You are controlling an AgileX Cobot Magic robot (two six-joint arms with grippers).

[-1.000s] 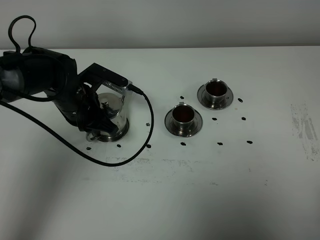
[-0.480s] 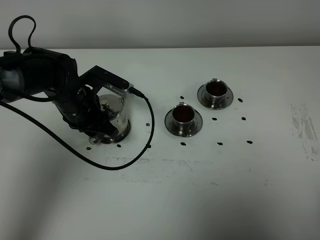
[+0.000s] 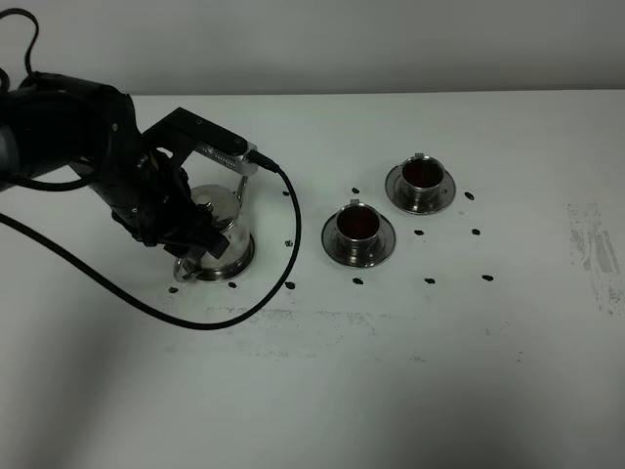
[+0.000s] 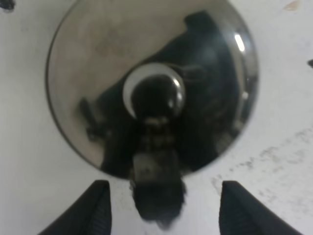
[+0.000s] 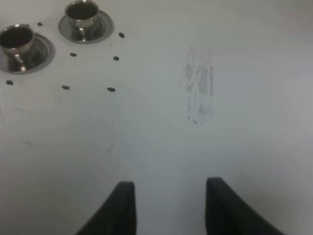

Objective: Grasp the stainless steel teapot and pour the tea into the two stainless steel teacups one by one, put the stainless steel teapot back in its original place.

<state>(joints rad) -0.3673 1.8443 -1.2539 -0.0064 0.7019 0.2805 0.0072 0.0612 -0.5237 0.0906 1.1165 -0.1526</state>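
The stainless steel teapot stands upright on its round tray, the original place, at the table's left. My left gripper hovers right over it, open, with a finger on each side of the ring handle and apart from it. The domed lid and knob fill the left wrist view. The two stainless steel teacups sit on saucers near the middle, both holding dark liquid. They also show in the right wrist view as a nearer teacup and a farther teacup. My right gripper is open above bare table.
A black cable loops from the left arm across the table in front of the teapot. Small black marks dot the surface around the cups. A scuffed patch lies at the right, also visible as a scuffed patch.
My left gripper has opened and let go of the teapot's ring handle. The left arm has shifted slightly. Teapot and cups have stayed put.
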